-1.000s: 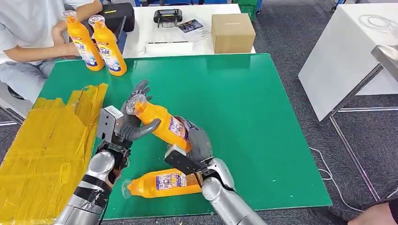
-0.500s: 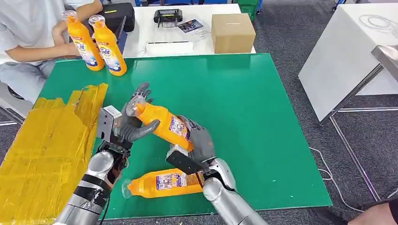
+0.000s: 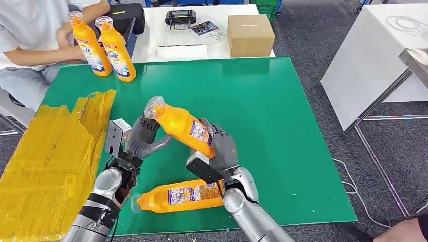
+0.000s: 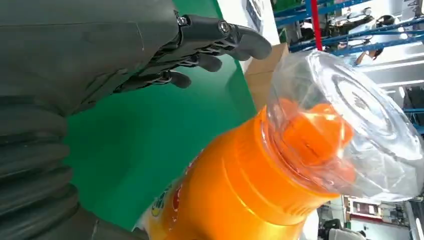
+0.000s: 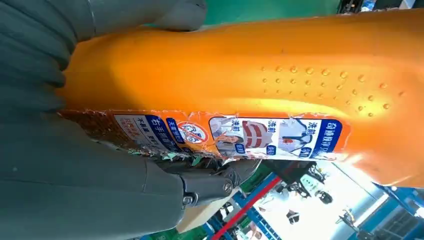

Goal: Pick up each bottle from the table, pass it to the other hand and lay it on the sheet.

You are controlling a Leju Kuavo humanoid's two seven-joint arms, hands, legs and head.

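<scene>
My right hand [image 3: 222,148] grips an orange bottle [image 3: 181,126] by its lower body and holds it tilted above the green table [image 3: 282,111], clear cap [image 3: 154,107] pointing up and to the left. In the right wrist view, the bottle [image 5: 250,65] lies across the right hand [image 5: 75,190]. My left hand [image 3: 144,138] sits just under the bottle's neck. In the left wrist view its fingers [image 4: 215,45] are spread and stand apart from the bottle [image 4: 260,175]. A second orange bottle [image 3: 176,195] lies on its side near the front edge. The yellow sheet [image 3: 45,156] covers the table's left side.
Two more orange bottles [image 3: 91,45] [image 3: 117,50] stand upright at the far left corner, next to a seated person's arm [image 3: 35,55]. Behind the green table a white table carries a cardboard box [image 3: 250,34] and a black device [image 3: 180,17].
My right hand has lifted the bottle up and slightly right, so its neck has moved away from my open left hand. The left hand has sunk a little beneath it.
</scene>
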